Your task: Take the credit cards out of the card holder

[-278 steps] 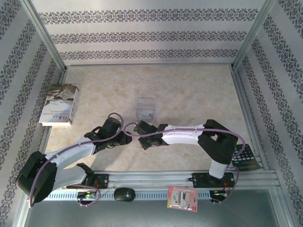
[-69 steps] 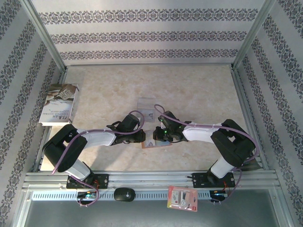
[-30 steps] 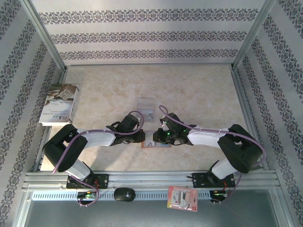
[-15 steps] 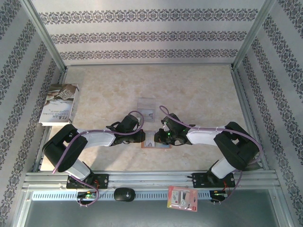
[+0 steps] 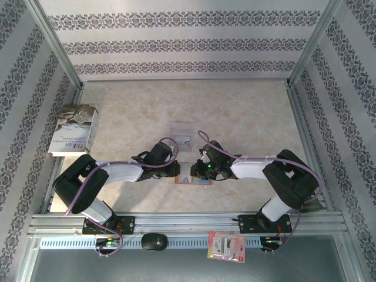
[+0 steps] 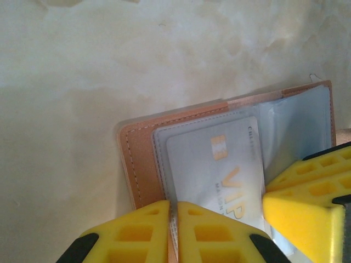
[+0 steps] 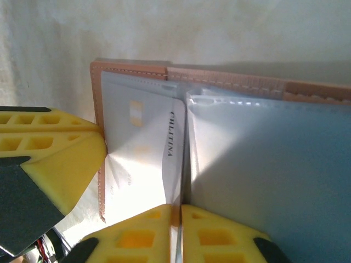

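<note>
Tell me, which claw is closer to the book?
Left. The left claw pinches the card holder on the side facing the book; the right claw pinches it on the far side, farther from the book.

At the tips of your left pincer (image 6: pixel 173 236), the card holder (image 6: pixel 141 164) is orange-brown leather, matt and finely grained, with a pale stitched seam along its edge. Just beyond those tips, its inner pockets are clear, glossy plastic film that catches the glare. The credit card (image 6: pixel 219 164) tucked there is smooth, pale grey plastic with a soft sheen and shiny gold lettering. Your left and right pincer (image 7: pixel 176 233) have bright yellow moulded plastic fingers, matt, with hollow cells in the face. The counter (image 6: pixel 82 82) ahead of the left pincer is smooth, cream and marble-patterned, faintly glossy.
</note>
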{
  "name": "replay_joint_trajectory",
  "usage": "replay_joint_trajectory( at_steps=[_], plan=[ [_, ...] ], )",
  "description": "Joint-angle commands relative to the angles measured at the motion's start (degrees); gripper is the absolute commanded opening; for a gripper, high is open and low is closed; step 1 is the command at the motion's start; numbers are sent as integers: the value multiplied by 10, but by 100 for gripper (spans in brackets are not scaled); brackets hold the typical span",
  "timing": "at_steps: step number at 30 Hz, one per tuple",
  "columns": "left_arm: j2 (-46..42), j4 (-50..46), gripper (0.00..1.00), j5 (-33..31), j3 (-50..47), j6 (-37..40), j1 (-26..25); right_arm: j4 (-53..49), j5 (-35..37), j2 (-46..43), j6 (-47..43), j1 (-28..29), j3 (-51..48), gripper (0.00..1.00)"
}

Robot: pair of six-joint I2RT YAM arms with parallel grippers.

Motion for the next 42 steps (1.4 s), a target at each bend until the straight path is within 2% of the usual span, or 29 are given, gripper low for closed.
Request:
replay_joint_trajectory(
  at_steps=[1, 3, 14, 19, 23, 25, 33, 36, 41, 42],
  plan=[
    [19, -22, 11, 1, -21, -4, 3, 35, -3, 7, 10, -2, -12, 5],
    [16, -26, 11, -2, -24, -3, 3, 32, 6, -4, 10, -2, -18, 0],
    [14, -28, 10, -4, -26, -1, 4, -10, 56, -56, 10, -11, -48, 0],
    [13, -26, 10, -3, -26, -3, 4, -25, 56, -63, -1, -12, -42, 0],
    [15, -25, 10, 1, -24, -3, 4, -11, 44, -58, -8, -11, -33, 18],
    [15, -24, 10, 0, -24, -3, 4, -10, 42, -58, -12, -11, -29, 23],
    [19, -19, 10, 5, -24, -5, 4, 12, 21, -27, -8, -11, -22, 26],
    [22, -17, 9, 8, -25, -7, 3, 14, 18, -22, -8, -10, -20, 22],
    [12, -23, 9, -1, -30, -6, 4, -4, 36, -40, -13, -12, -26, 1],
    [11, -23, 9, -2, -32, -5, 5, -7, 39, -46, -14, -14, -29, 0]
  ],
)
